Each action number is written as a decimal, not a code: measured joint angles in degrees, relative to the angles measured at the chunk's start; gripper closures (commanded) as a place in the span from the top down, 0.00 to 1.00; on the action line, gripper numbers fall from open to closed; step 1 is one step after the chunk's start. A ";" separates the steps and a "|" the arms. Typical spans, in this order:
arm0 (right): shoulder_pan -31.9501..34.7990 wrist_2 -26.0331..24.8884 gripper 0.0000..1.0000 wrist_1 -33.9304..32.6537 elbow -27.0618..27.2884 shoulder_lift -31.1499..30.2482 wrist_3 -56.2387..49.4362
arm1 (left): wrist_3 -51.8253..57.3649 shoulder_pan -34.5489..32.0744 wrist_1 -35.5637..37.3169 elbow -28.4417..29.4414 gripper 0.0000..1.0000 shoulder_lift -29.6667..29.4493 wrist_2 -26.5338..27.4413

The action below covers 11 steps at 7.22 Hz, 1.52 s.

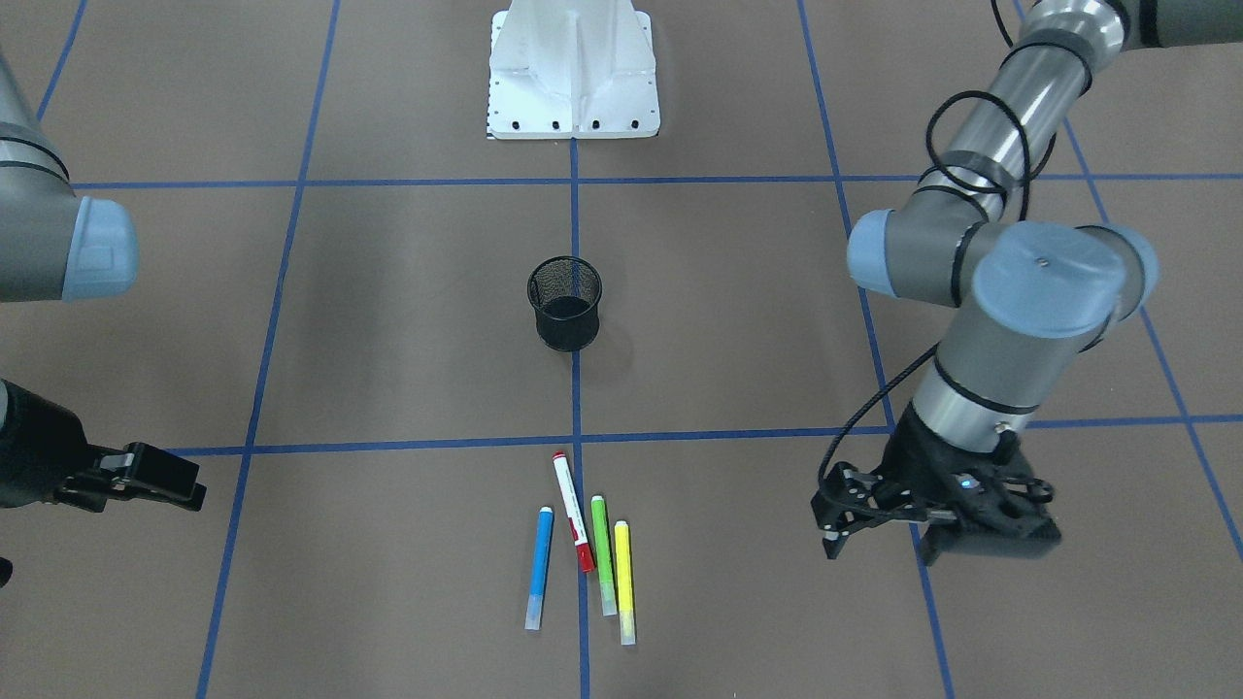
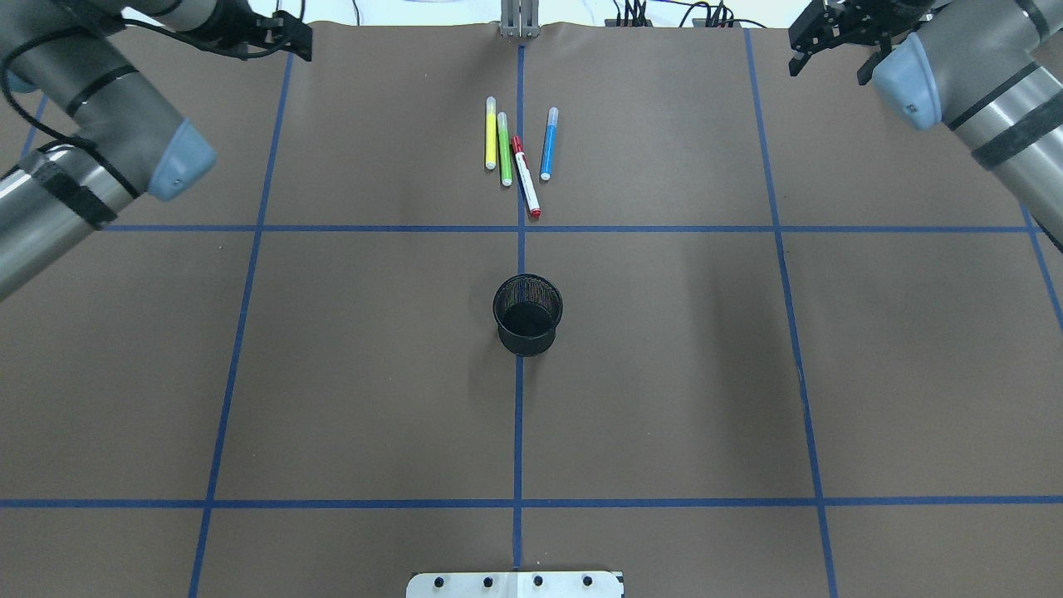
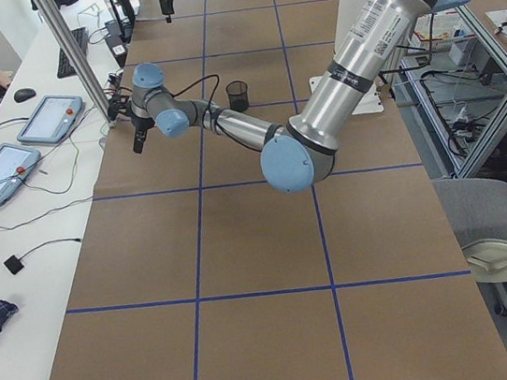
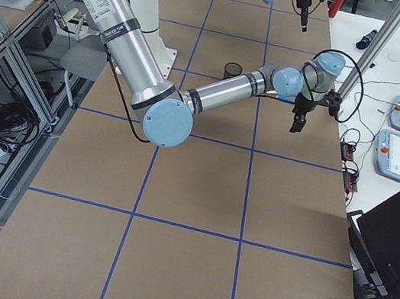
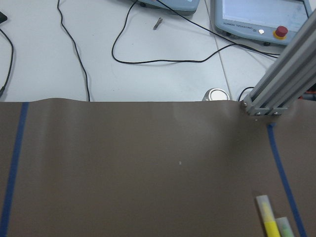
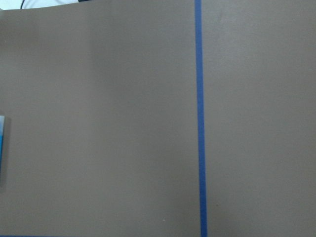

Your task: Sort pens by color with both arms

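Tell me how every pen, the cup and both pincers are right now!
Blue pen: lying flat, capped.
White pen with red ends: lying flat, slanted.
Green pen: lying flat, capped.
Yellow pen: lying flat, capped.
Mesh cup: upright, no pens inside.
Left pincer: open, empty.
Right pincer: open, empty.

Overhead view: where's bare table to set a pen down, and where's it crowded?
The squares either side of the mesh cup are bare, as is the row between it and the pedestal base. Crowded: the centre line at the far edge, where the yellow pen, green pen, white pen and blue pen lie close together.
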 measured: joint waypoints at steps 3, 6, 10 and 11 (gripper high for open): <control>3.98 -1.60 1.00 -13.99 9.43 -7.67 -16.43 | 8.19 -6.26 1.87 -6.77 1.00 11.59 -5.21; 5.02 -3.38 1.00 -14.43 15.82 -16.39 -18.46 | 17.64 -11.45 2.81 -16.61 1.00 26.26 -7.82; 11.93 -3.49 1.00 -11.78 19.02 -23.89 -28.62 | 35.48 -16.44 8.22 -18.29 1.00 33.60 -9.75; 13.83 -3.51 1.00 -10.31 19.33 -25.84 -30.32 | 36.37 -16.66 9.25 -18.16 1.00 33.73 -9.81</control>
